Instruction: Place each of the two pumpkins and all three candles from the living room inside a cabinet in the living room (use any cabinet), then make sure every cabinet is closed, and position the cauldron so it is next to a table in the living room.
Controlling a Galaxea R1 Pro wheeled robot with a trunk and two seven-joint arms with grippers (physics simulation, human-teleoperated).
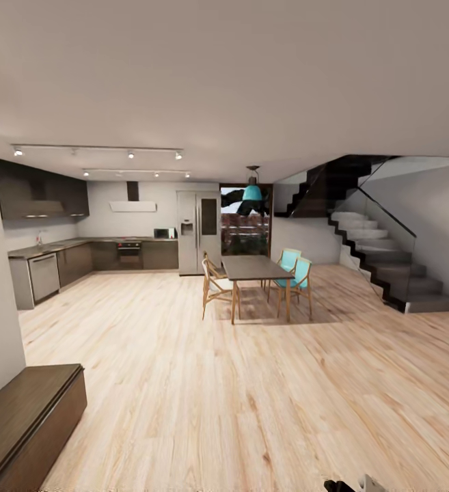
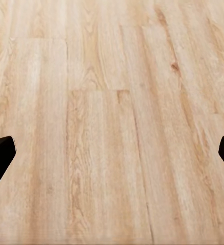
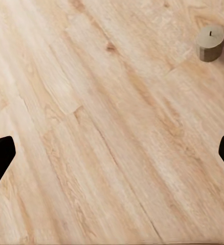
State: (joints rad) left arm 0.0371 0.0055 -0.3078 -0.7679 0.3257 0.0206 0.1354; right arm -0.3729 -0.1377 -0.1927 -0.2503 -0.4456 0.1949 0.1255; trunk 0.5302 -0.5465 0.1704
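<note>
One candle (image 3: 210, 43) stands upright on the floor (image 3: 112, 153), well beyond the right gripper (image 3: 112, 153)'s seemingly spread, empty jaws.

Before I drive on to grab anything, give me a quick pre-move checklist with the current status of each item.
1. Left gripper open, nothing held: ok.
2. Right gripper open, nothing held: ok.
3. A candle located, upright on the wooden floor: ok.
4. Candle between the right fingers: not ok, it lies well beyond them.
5. Cabinet located, at head view's lower left: ok.
6. Cabinet closed: cannot tell.
</note>
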